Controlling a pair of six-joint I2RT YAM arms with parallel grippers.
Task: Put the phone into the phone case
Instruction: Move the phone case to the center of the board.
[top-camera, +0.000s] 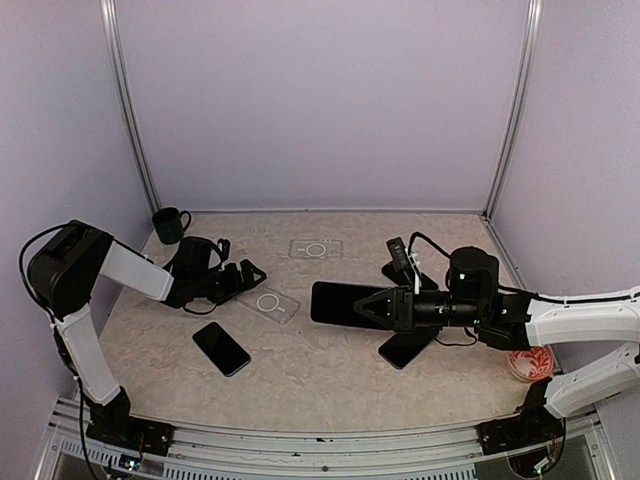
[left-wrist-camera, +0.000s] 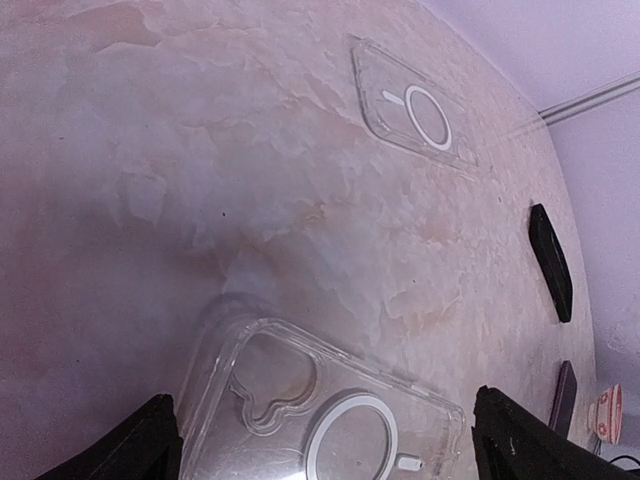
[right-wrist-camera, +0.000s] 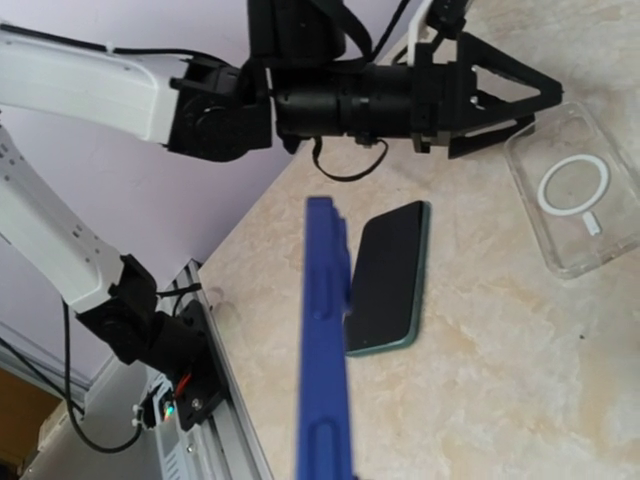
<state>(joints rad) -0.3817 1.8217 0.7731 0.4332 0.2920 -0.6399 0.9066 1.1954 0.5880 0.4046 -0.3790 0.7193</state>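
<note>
My right gripper (top-camera: 380, 306) is shut on a blue-edged phone (top-camera: 343, 303), held flat above the table's middle. That phone shows edge-on (right-wrist-camera: 326, 350) in the right wrist view, where my own fingers are hidden. A clear phone case (top-camera: 268, 303) with a white ring lies just left of it. My left gripper (left-wrist-camera: 335, 455) stands open and low over the near end of this case (left-wrist-camera: 330, 405), one finger (left-wrist-camera: 150, 445) at each side, apart from it. The case (right-wrist-camera: 578, 190) lies beyond the held phone in the right wrist view.
A second clear case (top-camera: 315, 248) lies further back. A green-edged phone (top-camera: 221, 348) lies front left, another dark phone (top-camera: 405, 350) under my right arm. A black object (top-camera: 398, 255), a dark mug (top-camera: 170, 225) and a red-and-white dish (top-camera: 530, 362) sit around the edges.
</note>
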